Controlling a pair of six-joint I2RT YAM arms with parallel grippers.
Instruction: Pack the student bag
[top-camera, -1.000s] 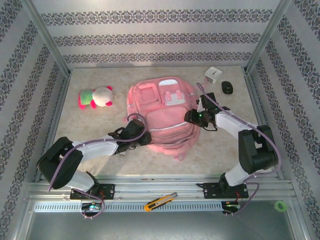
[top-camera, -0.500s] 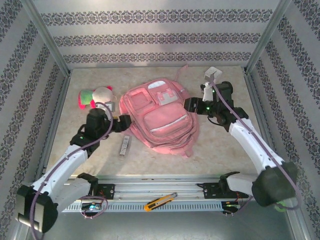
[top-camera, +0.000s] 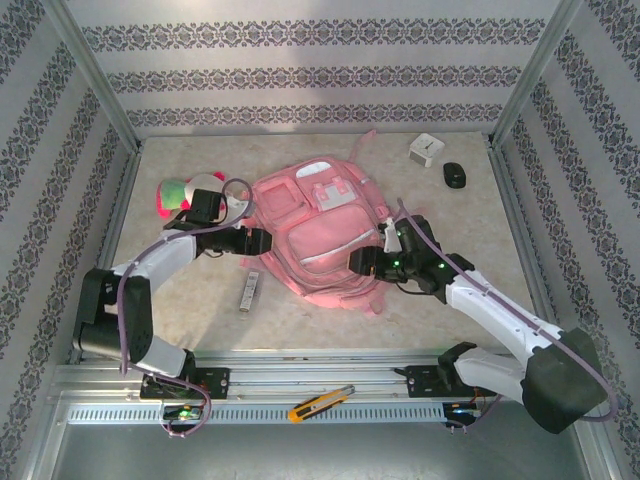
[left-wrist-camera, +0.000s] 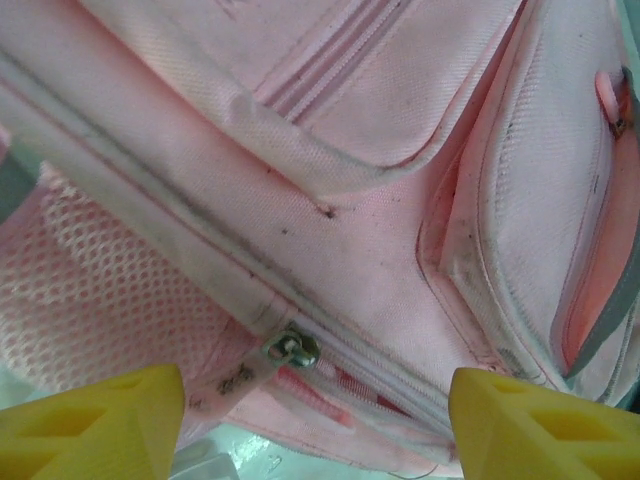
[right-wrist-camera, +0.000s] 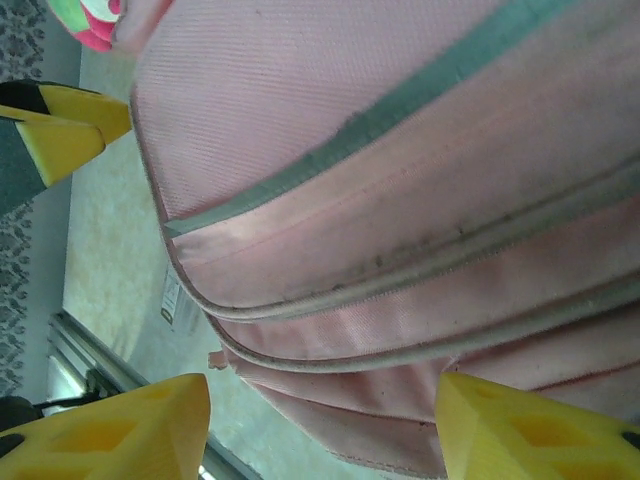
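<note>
Ok so the bag (top-camera: 318, 232) is lying flat pretty much dead centre of the table (top-camera: 330, 322), front pockets facing up, with a strap (top-camera: 362, 140) poking out at about 1.

The left gripper (top-camera: 264, 241) is parked right at the bag's 9 o'clock edge, jaws spread apart with nothing pinched between them. On its wrist cam the two yellow fingers (left-wrist-camera: 95, 420) sit wide. Ahead of them there's a white zip line with a metal zip pull (left-wrist-camera: 291, 349), plus a mesh pocket (left-wrist-camera: 70, 290) off at 9.

The right gripper (top-camera: 357, 263) is over the bag's 5 o'clock corner. Its jaws are released too, with a wide gap, and they're not clamped on anything I can see. Can't tell if it's actually touching the fabric. Its cam looks along the pink cloth and a grey trim band (right-wrist-camera: 400, 110), and you can spot one finger of the left gripper at 10 in that view.

Other stuff:
- The pink-and-green toy (top-camera: 172, 195) is at the bag's 10, half behind the left arm (top-camera: 170, 255).
- A white box (top-camera: 425, 150) and a black mouse (top-camera: 455, 175) are out at 2, clear of the bag.
- A little silver strip (top-camera: 248, 292) sits on the table at the bag's 7, just beside it.
- A yellow cutter (top-camera: 320, 402) is down on the rail (top-camera: 300, 380) at 6.
</note>
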